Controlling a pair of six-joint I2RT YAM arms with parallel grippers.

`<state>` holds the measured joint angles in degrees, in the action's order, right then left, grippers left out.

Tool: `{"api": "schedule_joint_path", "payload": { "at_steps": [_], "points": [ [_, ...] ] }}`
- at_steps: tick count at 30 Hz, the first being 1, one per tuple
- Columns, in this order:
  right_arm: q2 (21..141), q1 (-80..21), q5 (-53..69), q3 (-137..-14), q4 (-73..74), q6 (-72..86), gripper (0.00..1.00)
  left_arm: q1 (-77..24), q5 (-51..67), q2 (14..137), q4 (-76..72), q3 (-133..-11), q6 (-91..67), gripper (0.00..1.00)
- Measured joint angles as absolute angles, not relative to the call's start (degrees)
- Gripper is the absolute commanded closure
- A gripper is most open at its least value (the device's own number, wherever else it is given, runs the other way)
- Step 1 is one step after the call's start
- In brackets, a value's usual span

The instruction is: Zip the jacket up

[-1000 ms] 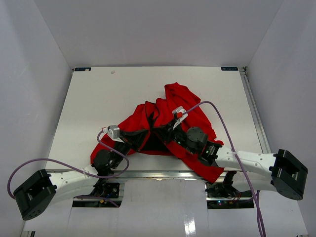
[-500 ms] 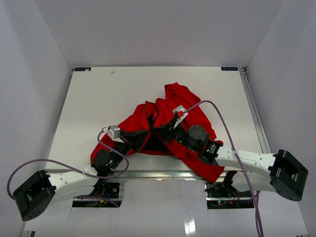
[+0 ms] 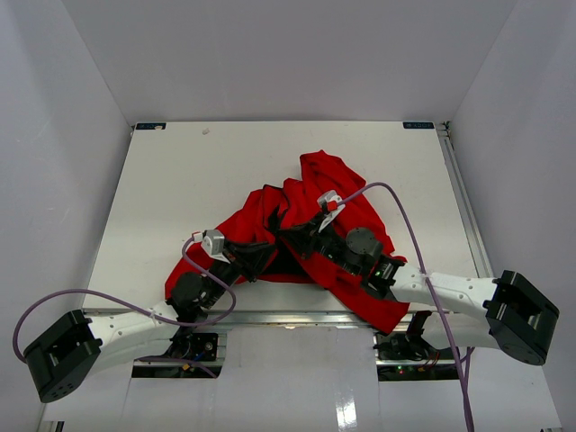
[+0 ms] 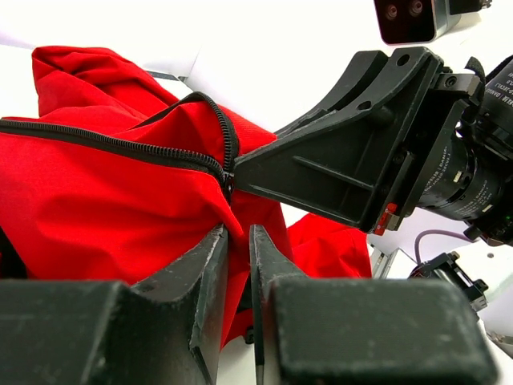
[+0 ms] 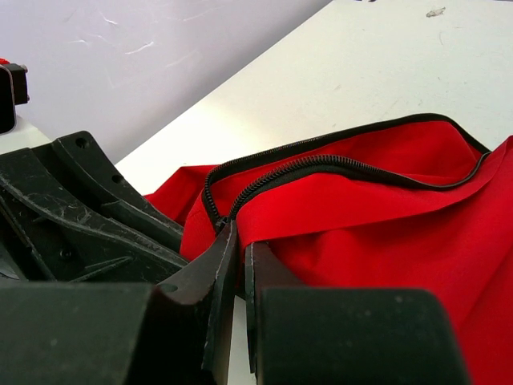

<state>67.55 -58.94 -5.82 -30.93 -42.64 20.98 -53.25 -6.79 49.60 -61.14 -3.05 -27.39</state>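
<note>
The table (image 3: 180,180) carries the jacket (image 3: 315,171), bunched at the table's near middle and seemingly draped over its near edge on the right. Crumpled as it is, it spreads widest along that edge, with a lobe reaching toward the table's far right; its front lies open, facing up. Both arms reach in from the near edge, probably so one can steady the cloth while the other works the teeth shut. The right gripper (image 5: 240,234) is pinched tight on the zipper (image 5: 321,160) where its two rows meet. The left gripper (image 4: 238,234) shows a narrow gap at the fabric just below; whether it grips, I cannot tell.
</note>
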Motion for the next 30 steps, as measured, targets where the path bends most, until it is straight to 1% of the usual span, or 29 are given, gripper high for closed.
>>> {"api": "schedule_joint_path", "payload": {
  "at_steps": [6,10,13,16,18,19,20,22,30],
  "points": [
    [67.5,-59.0,-5.5,-29.8,-43.7,21.0,0.92,-53.3,-6.8,49.6,-61.0,-3.0,-27.2,0.67],
    [67.4,-59.2,-5.0,-28.8,-44.1,21.0,0.92,-53.4,-7.1,49.6,-60.1,-3.0,-27.1,0.67],
    [67.1,-59.3,-4.7,-27.8,-44.5,20.9,0.92,-53.4,-7.1,49.5,-59.6,-3.0,-26.9,0.68],
    [66.6,-59.4,-4.4,-27.1,-44.7,20.8,0.92,-53.4,-7.1,49.3,-59.3,-3.0,-26.6,0.72],
    [66.3,-59.4,-4.3,-26.9,-44.8,20.8,0.92,-53.4,-7.1,49.3,-59.2,-3.0,-26.3,0.82],
    [66.1,-59.4,-4.3,-26.7,-44.9,20.8,0.92,-53.4,-7.0,49.3,-59.1,-3.0,-26.2,0.89],
    [66.0,-59.4,-4.3,-26.5,-45.0,20.7,0.92,-53.4,-6.9,49.3,-59.0,-3.0,-25.8,0.94],
    [65.8,-59.4,-4.2,-26.3,-45.0,20.7,0.92,-53.4,-6.4,49.5,-58.9,-3.0,-25.4,1.0],
    [64.9,-59.4,-4.0,-25.5,-44.5,20.3,0.92,-53.4,-4.0,50.4,-58.8,-3.0,-23.3,1.0]
  ]
}}
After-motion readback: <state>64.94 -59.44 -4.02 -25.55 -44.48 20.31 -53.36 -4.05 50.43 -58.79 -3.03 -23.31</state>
